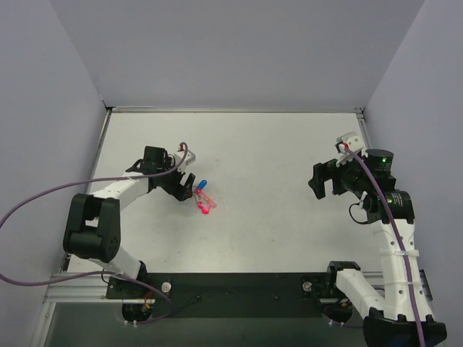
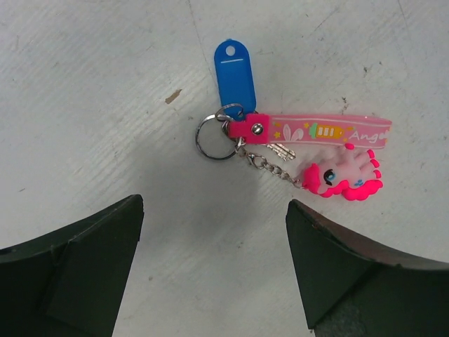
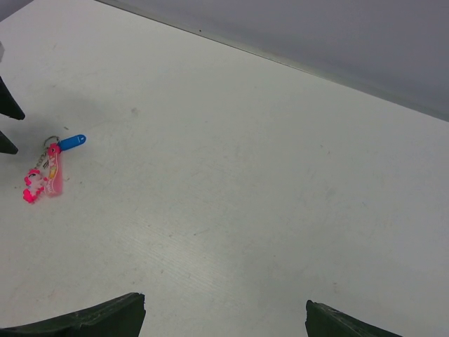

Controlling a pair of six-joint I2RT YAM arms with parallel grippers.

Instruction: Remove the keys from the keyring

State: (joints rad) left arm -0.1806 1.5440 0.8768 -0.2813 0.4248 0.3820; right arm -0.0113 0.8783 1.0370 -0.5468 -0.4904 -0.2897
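Two claws, both spread wide, nothing held. Left claw (image 2: 214, 239) hovers over the counter (image 2: 84, 105), w/ the keyring (image 2: 216, 137) lying flat just ahead, clear of both fingers. Blue tag (image 2: 235, 74), pink strap (image 2: 316, 130) and chain w/ pink charm (image 2: 344, 175) join at the ring; small silvery key (image 2: 280, 150) peeks from under the strap. Right claw (image 1: 323, 181) is well apart, on the counter's right side.

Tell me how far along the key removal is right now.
Nothing looks done yet: the blue tag, pink strap, chained pony charm and small silver key all look attached at the keyring. In hand: the left gripper hovers over the bunch, jaws open, touching nothing. The right gripper is open and far off. Left: the small silver key must come off the ring.
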